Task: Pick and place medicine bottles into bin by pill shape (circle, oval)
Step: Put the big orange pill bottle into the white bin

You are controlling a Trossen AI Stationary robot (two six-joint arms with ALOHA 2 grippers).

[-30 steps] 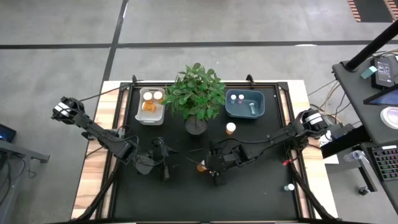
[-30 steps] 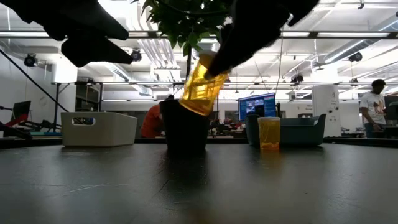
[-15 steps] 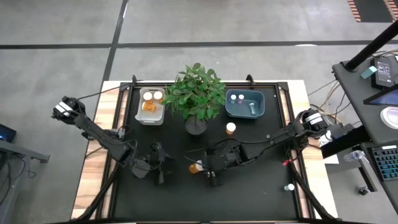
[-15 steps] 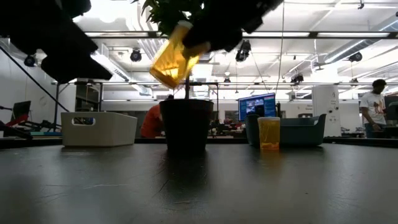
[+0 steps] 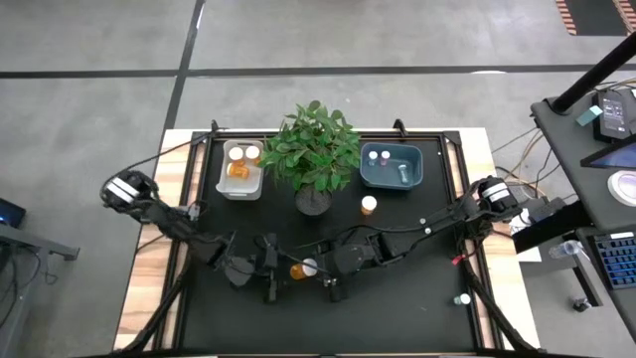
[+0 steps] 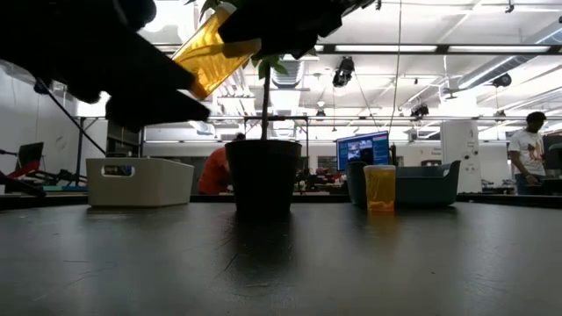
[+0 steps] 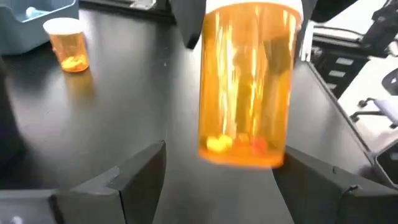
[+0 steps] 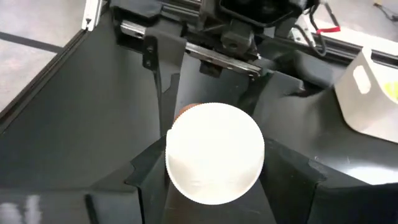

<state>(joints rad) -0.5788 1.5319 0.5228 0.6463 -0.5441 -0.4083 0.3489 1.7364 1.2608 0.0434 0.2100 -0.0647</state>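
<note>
Nearest, an amber bottle [image 5: 298,268] was held off the black surface [image 5: 397,308] by its white cap [image 8: 214,152] in the right claw [image 5: 316,267], with the left claw [image 5: 270,270] spread open around its base. Farther off, another bottle [image 5: 369,205] was seen standing near the blue bin [image 5: 392,166].

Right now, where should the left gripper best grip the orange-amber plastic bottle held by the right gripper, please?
Probably the bare body near the base of the orange-amber plastic bottle, since the right gripper clamps its white cap end. Approach from the base end; the open left gripper fits its round sides.
</note>
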